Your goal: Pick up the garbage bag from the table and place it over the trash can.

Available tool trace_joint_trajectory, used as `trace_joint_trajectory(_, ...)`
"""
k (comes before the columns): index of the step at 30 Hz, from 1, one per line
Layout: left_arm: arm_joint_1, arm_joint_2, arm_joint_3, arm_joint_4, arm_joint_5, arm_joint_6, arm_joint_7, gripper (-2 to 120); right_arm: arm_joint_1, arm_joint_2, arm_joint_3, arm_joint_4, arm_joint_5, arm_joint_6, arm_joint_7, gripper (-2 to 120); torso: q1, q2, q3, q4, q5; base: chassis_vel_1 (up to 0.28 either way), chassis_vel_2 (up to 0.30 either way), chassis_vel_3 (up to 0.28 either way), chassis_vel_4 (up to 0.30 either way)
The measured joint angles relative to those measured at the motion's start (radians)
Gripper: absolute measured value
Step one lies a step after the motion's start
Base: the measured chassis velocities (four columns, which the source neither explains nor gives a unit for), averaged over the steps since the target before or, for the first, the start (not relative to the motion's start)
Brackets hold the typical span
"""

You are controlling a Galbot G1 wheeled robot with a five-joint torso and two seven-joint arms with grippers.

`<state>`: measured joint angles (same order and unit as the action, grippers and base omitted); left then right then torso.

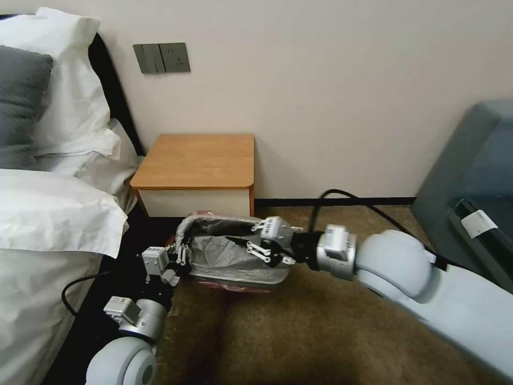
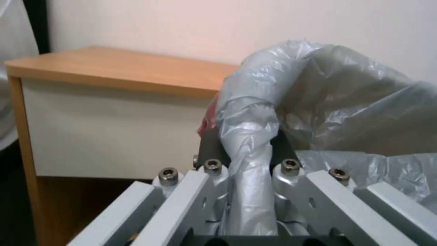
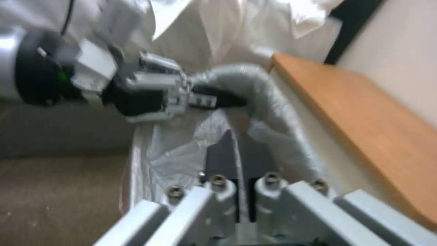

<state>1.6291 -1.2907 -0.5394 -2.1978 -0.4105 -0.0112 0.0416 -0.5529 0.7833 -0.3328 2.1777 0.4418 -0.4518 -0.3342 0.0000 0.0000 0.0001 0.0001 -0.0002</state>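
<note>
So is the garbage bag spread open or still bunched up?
Partly spread. The garbage bag hangs open between the left gripper and right gripper, but the rim pinched in the left one is still bunched.

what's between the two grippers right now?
Head view: the garbage bag, stretched over the trash can, spans from the left gripper to the right gripper; only the left pinches its plastic.

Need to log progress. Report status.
Left gripper shut on bag. Right gripper shut and empty over the bag's opening. Bag draped over bin; table bare.
</note>
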Motion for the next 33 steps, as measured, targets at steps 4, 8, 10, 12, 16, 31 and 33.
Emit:
trace_joint_trajectory(4, 0.002, -0.003, 0.0, -0.004, 0.008, -0.004, 0.003, 7, 0.04, 0.042, -0.048, -0.04, -0.026, -0.027, 0.005, 0, 0.0, 0.0, 0.0, 0.0, 0.0, 0.0, 0.0, 0.0, 0.0)
trace_joint_trajectory(8, 0.003, -0.008, 0.002, -0.006, 0.013, -0.006, 0.005, 7, 0.05, 0.066, -0.072, -0.062, -0.066, -0.043, 0.016, 0, 0.0, 0.0, 0.0, 0.0, 0.0001, 0.0, 0.0, 0.0, 0.0)
trace_joint_trajectory(10, 0.004, -0.011, 0.004, -0.006, 0.015, -0.006, 0.005, 7, 0.045, 0.073, -0.077, -0.07, -0.093, -0.054, 0.017, 0, 0.0, 0.0, 0.0, -0.0001, 0.0001, 0.0, 0.0, 0.0, 0.0)
trace_joint_trajectory(12, 0.005, -0.013, 0.005, -0.006, 0.016, -0.007, 0.005, 7, 0.043, 0.08, -0.079, -0.079, -0.108, -0.06, 0.017, 0, 0.0, 0.0, 0.0, -0.0002, 0.0002, 0.0, 0.0, 0.0, 0.0)
trace_joint_trajectory(16, 0.004, -0.018, 0.008, -0.006, 0.016, -0.007, 0.006, 7, 0.04, 0.101, -0.083, -0.107, -0.139, -0.074, 0.017, 0, 0.0, 0.0, 0.0, -0.0001, 0.0002, 0.0, 0.0, 0.0, 0.0)
trace_joint_trajectory(31, -0.001, -0.038, 0.013, 0.006, 0.014, -0.005, 0.009, 7, -0.005, 0.145, -0.12, -0.177, -0.15, -0.12, 0.114, 0, 0.0, 0.0, 0.0, -0.0002, 0.0001, 0.0, 0.0, 0.0, 0.0)
trace_joint_trajectory(33, -0.002, -0.039, 0.015, 0.006, 0.015, -0.005, 0.012, 7, -0.004, 0.148, -0.125, -0.182, -0.15, -0.125, 0.122, 0, 0.0, 0.0, 0.0, -0.0002, 0.0002, 0.0, 0.0, 0.0, 0.0)
